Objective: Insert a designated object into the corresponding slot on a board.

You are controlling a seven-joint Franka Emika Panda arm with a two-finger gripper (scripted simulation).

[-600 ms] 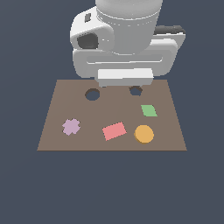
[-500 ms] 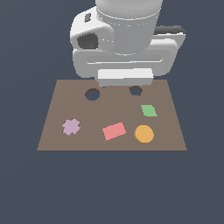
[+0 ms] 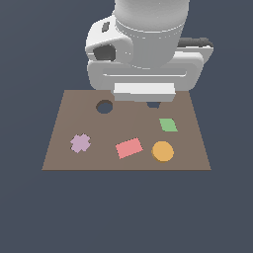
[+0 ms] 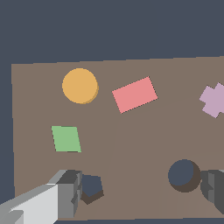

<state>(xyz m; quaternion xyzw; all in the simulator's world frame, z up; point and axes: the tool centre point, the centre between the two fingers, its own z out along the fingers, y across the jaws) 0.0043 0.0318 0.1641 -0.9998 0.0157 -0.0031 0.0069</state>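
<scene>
The orange disc lies flat on the brown board, near its front edge at the exterior view's right. The dark circular slot is at the back of the board, toward the exterior view's left. My gripper hangs above the board's back edge, far from the disc. It is open, its two fingers wide apart with nothing between them. In the exterior view the white hand hides the fingertips.
A red rectangle lies beside the disc, a green parallelogram behind it, and a pink cross-shaped piece at the exterior view's left. A dark pentagon hole sits partly under the hand.
</scene>
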